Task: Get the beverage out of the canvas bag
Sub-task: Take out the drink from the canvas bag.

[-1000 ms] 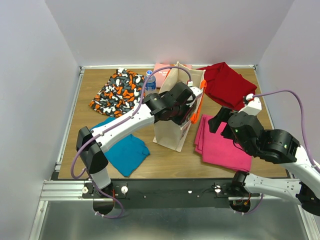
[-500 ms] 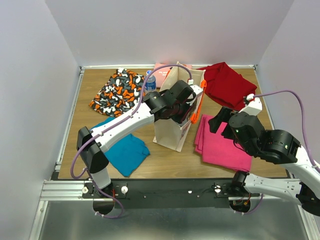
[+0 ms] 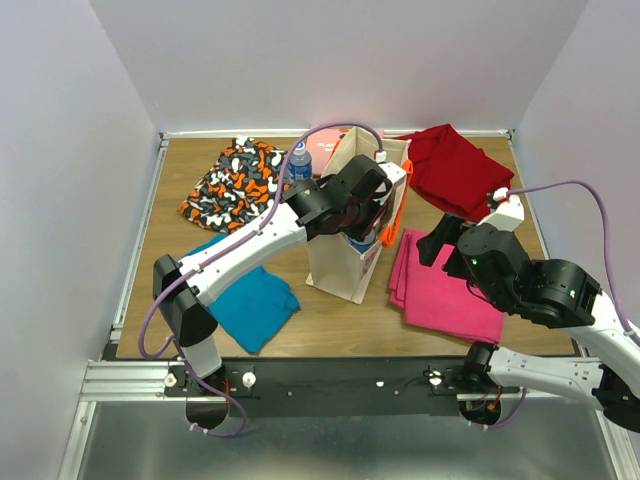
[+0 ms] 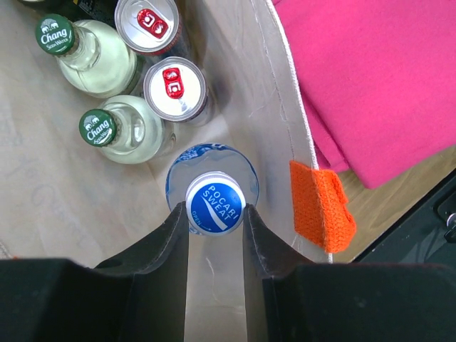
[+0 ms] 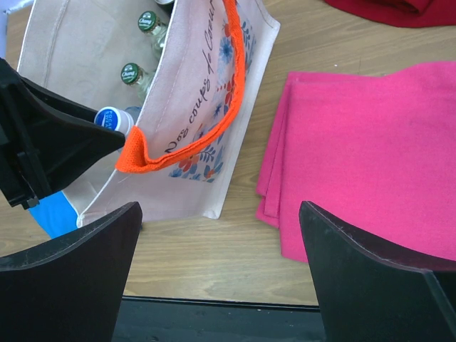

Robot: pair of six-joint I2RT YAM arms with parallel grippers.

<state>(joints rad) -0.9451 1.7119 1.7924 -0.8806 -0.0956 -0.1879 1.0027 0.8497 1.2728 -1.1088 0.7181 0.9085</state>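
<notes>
Clamping the blue-capped plastic bottle (image 4: 212,168) by its neck inside the upright beige canvas bag (image 5: 206,142), your left gripper (image 4: 216,211) next needs a straight lift past the bag's rim; your right gripper (image 5: 221,206) hangs wide beside the bag.

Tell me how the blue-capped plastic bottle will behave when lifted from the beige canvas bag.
Gripped only at its cap by the left pincer, the blue-capped plastic bottle may swing or slip, and is likely heavy if full. Its round body would probably roll if laid down. The soft beige canvas bag wall may drag against it.
</notes>
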